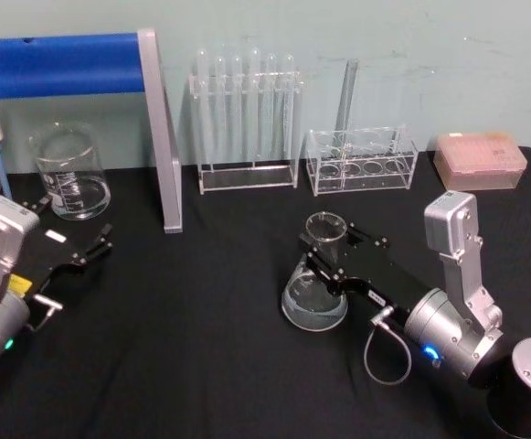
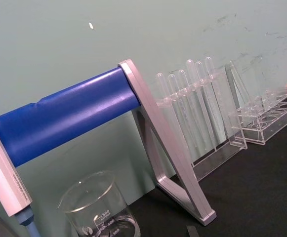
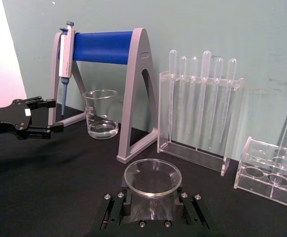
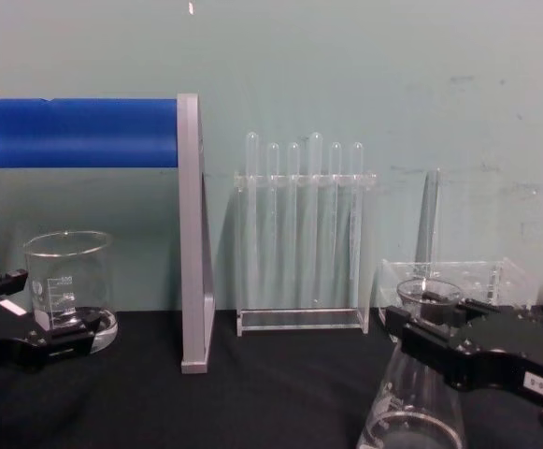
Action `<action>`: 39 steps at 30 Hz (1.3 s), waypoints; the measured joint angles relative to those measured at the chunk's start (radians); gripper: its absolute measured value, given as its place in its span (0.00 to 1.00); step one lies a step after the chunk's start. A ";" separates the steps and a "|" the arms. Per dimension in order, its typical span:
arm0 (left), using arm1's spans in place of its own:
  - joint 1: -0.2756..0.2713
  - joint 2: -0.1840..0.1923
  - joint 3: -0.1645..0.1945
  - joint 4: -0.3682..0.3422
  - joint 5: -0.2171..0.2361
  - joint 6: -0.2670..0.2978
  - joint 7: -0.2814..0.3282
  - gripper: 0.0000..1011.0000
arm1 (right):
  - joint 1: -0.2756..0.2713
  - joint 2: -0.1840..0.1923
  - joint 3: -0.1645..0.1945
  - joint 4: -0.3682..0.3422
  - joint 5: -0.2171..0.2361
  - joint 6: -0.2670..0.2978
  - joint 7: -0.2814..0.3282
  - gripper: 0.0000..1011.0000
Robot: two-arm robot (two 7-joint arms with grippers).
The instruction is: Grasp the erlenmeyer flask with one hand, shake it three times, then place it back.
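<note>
Item 1. Erlenmeyer flask [image 1: 313,297]: clear glass, upright, a little clear liquid in the wide base. It stands right of centre on the black table [image 1: 201,357], with its flared rim open to the right wrist view.

Item 2. Right gripper [image 1: 336,242]: black, reaching in from 4 o'clock of the flask. Its fingers [image 3: 114,202] are closed narrowly on the flask neck just under the rim, one on each side. A white label and a silver cable connector sit on its body.

Item 3. Low clear rack [image 1: 361,163]: at 1 o'clock of the flask, against the wall, holding one tall glass tube.

Item 4. Tall test-tube rack [image 1: 247,119]: at 11 o'clock, with a row of upright tubes.

Item 5. Pink box [image 1: 480,160]: at 2 o'clock, far right.

Item 6. Pipette stand [image 1: 160,128]: at 10 o'clock, grey frame with a blue bar.

Item 7. Beaker [image 1: 70,174]: under the stand's bar, at 10 o'clock, well apart from the flask.

Item 8. Left gripper [image 1: 69,227]: at 9 o'clock, near the beaker, pincer spread wide and holding nothing.
</note>
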 joint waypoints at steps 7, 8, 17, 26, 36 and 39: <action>0.000 0.000 0.000 0.000 0.000 0.000 0.000 0.99 | -0.003 -0.001 -0.002 0.001 -0.001 0.006 0.000 0.45; 0.000 0.000 0.000 0.000 0.000 0.000 0.000 0.99 | -0.003 0.000 -0.002 0.001 -0.001 0.007 0.000 0.45; 0.000 0.000 0.000 0.000 0.000 0.000 0.000 0.99 | -0.004 -0.001 -0.003 0.000 -0.001 0.009 -0.003 0.45; 0.000 0.000 0.000 0.000 0.000 0.000 0.000 0.99 | -0.004 -0.001 -0.003 0.000 -0.002 0.010 -0.003 0.45; 0.000 0.000 0.000 0.000 0.000 0.000 0.000 0.99 | -0.004 -0.001 -0.002 0.000 -0.002 0.012 -0.003 0.73; 0.000 0.000 0.000 0.000 0.000 0.000 0.000 0.99 | -0.004 -0.001 -0.002 0.000 -0.002 0.012 -0.003 0.78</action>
